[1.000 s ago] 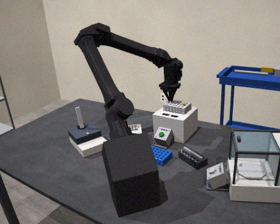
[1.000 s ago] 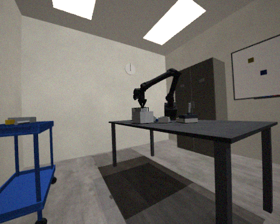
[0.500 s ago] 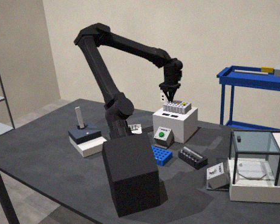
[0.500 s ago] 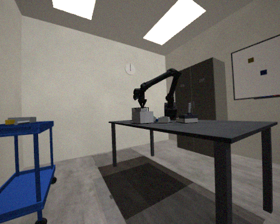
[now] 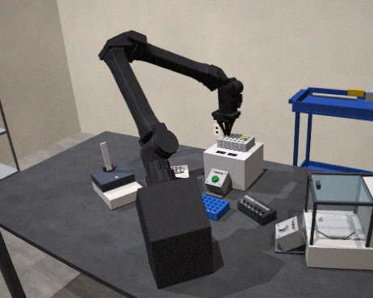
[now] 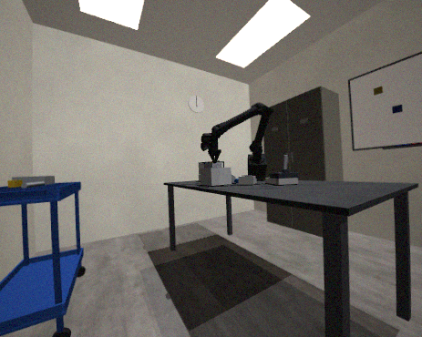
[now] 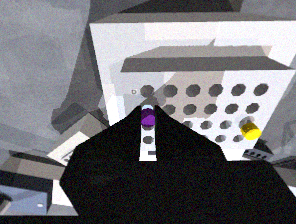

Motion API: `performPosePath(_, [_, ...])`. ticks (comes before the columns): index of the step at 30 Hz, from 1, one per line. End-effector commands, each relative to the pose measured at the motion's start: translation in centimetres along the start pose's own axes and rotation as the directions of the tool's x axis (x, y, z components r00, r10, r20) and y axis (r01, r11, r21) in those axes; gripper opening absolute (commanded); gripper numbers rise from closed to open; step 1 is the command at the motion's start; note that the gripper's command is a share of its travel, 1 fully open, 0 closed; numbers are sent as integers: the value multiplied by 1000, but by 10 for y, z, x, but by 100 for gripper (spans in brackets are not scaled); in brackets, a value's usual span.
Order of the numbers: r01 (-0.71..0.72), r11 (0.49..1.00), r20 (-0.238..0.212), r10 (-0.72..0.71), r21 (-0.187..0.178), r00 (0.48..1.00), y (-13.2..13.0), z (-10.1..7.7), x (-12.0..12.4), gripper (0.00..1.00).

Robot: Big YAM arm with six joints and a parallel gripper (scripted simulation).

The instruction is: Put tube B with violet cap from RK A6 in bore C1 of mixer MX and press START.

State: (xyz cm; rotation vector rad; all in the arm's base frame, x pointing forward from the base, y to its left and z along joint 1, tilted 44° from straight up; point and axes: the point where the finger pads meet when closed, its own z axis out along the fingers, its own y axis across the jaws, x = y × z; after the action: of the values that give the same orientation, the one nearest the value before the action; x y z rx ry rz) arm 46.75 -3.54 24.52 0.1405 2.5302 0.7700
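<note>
Gripper [image 5: 226, 132] pinches tube B [image 7: 147, 118] over mixer [image 5: 246, 163]; violet cap visible only from wrist view.
</note>
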Motion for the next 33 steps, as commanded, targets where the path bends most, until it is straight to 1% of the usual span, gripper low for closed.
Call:
performPosePath(1, [11,1000,-8,-11,-20,1000,10,10,-3,9])
performPosePath(33, [7,1000,-13,-7,-19,1000,8,17,0,9])
